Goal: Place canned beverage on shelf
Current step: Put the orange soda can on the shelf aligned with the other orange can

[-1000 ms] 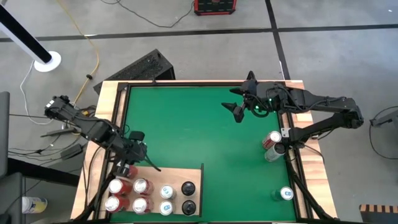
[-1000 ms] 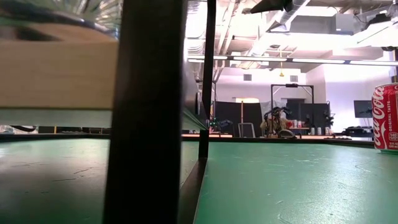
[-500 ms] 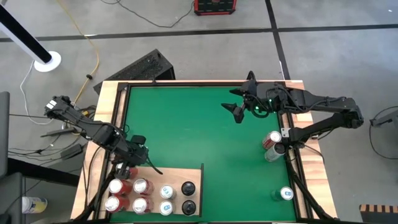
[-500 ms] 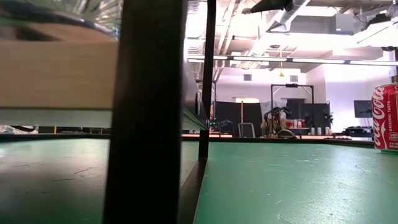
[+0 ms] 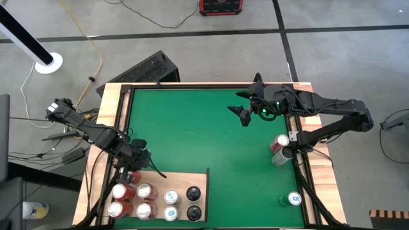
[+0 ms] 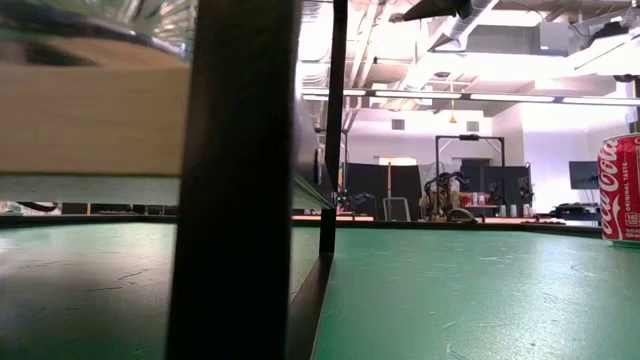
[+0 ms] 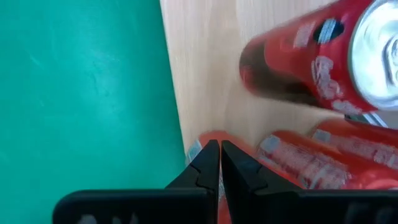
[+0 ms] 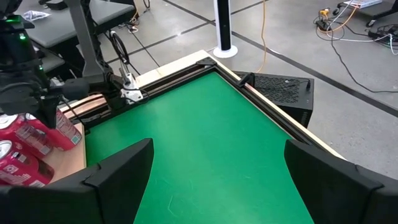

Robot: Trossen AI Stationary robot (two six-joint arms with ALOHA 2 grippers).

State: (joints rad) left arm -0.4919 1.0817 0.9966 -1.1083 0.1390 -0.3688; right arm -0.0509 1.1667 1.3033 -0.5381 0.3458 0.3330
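Note:
The pale wooden shelf (image 5: 182, 180) stands at the near left of the green mat (image 5: 204, 128), raised on dark legs (image 6: 235, 200). Several cans stand on it: red (image 5: 144, 190), white-and-teal (image 5: 170, 197) and black (image 5: 193, 193). My left gripper (image 5: 132, 170) is shut over the shelf's far left corner, its fingertips (image 7: 211, 152) just above a red can (image 7: 208, 138). Another red can (image 7: 323, 62) stands close by. My right gripper (image 5: 248, 107) hangs open and empty above the mat's far right part; it also shows in its wrist view (image 8: 214, 180). My left gripper points down at the red can's top edge (image 7: 198, 149) with its fingers shut. The fingertips hide the spot, so I cannot tell whether they touch the can.
A red can (image 5: 279, 143) and a silver can (image 5: 281, 158) are at the mat's right edge, and a teal can (image 5: 293, 200) is at the near right. The red can also shows in the low view (image 6: 622, 190). The mat's middle is bare. A raised black rim (image 5: 115, 108) frames the mat.
My left gripper has moved a little toward the table's near edge, over the shelf's far left corner. It has just shut.

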